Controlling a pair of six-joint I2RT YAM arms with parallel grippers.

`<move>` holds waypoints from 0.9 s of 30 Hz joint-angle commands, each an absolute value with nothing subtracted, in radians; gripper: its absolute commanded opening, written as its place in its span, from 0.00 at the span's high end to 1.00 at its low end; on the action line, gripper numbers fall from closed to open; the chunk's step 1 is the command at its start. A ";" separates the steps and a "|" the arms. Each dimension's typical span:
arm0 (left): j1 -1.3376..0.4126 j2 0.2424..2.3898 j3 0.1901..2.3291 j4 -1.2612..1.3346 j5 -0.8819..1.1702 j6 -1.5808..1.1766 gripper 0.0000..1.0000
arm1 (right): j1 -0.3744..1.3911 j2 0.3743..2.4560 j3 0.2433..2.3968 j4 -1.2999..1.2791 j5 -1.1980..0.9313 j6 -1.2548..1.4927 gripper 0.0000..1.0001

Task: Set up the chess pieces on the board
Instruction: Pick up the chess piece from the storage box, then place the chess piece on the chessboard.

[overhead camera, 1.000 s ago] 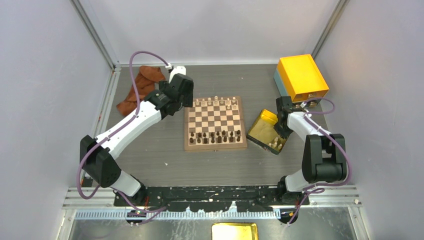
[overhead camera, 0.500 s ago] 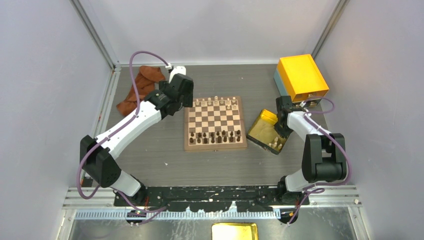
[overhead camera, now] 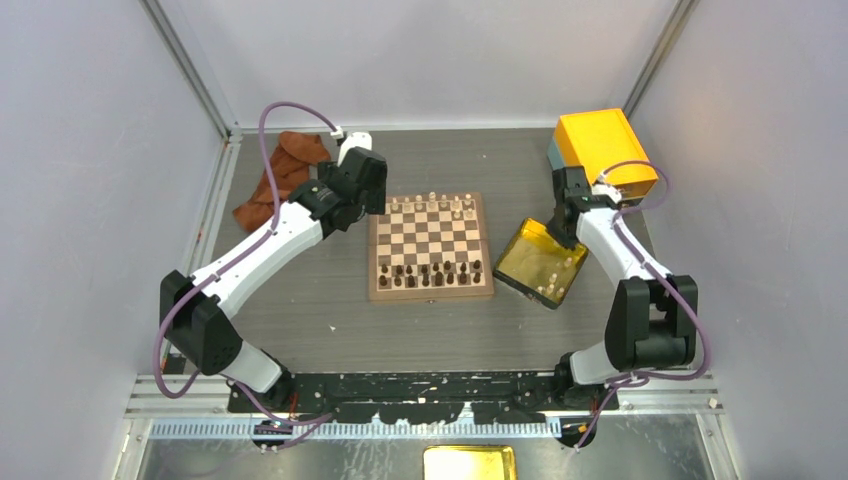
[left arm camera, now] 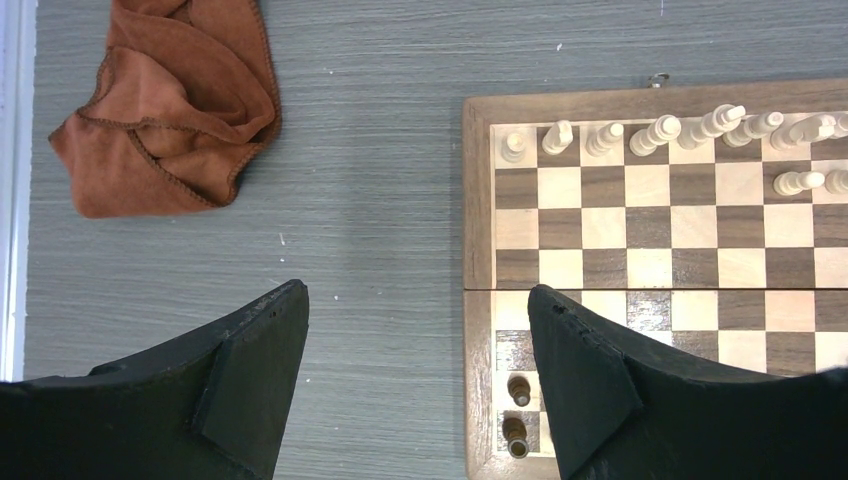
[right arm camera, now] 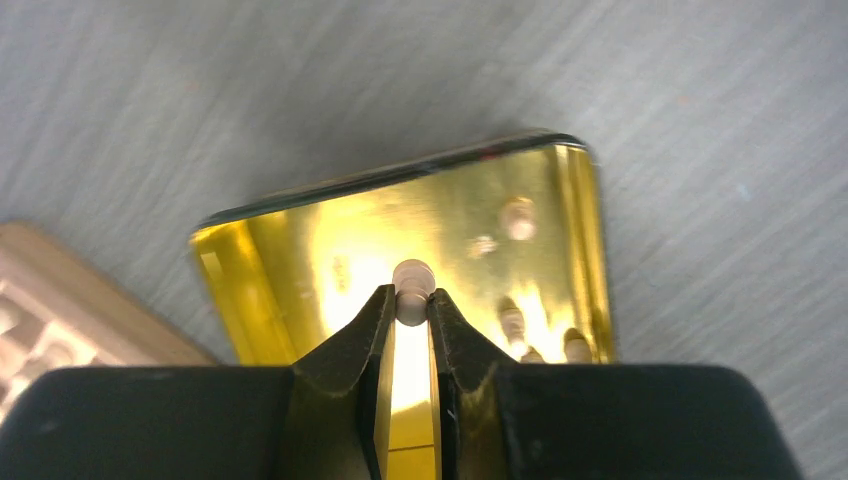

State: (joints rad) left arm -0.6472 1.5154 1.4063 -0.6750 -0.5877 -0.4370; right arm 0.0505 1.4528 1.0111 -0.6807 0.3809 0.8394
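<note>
The board (overhead camera: 431,247) lies mid-table, also seen in the left wrist view (left arm camera: 478,200). Cream chess pieces (overhead camera: 440,204) (left arm camera: 660,132) line its far rank; dark chessmen (overhead camera: 425,273) fill the near ranks. Above the yellow tray (overhead camera: 520,262) my right gripper (right arm camera: 411,305) is shut on a cream chess piece (right arm camera: 412,285), held clear of the tray floor (right arm camera: 300,250). Other cream pieces (right arm camera: 513,325) rest in the tray (overhead camera: 551,288). My left gripper (left arm camera: 415,350) hangs open over the table beside the board's left edge, nothing between its fingers.
A brown cloth (overhead camera: 280,175) (left arm camera: 170,105) lies at the far left. An orange-yellow box (overhead camera: 603,155) stands at the far right, just behind the right arm. Another yellow tray (overhead camera: 470,463) sits below the arm bases.
My right gripper has closed on a cream piece in the tray and lifted it, moving toward the far side. The left arm has not moved.
</note>
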 commanded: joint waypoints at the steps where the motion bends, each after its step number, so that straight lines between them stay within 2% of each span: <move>1: -0.651 1.481 1.412 -0.652 -0.625 -0.439 0.19 | 0.135 1.498 1.169 -0.684 0.358 0.744 0.99; 10: -0.650 1.433 1.369 -0.642 -0.630 -0.446 0.19 | 0.327 1.789 1.582 -0.804 0.271 0.631 0.99; 17: -0.647 1.403 1.336 -0.625 -0.635 -0.443 0.19 | 0.444 1.944 1.807 -0.887 0.259 0.573 0.99; 27: -0.634 1.384 1.307 -0.609 -0.632 -0.448 0.19 | 0.540 2.030 1.910 -0.945 0.246 0.549 0.99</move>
State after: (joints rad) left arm -0.6411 1.4296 1.3109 -0.6659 -0.6025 -0.4381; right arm 0.5224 2.0209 1.8545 -0.9134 0.2539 0.5724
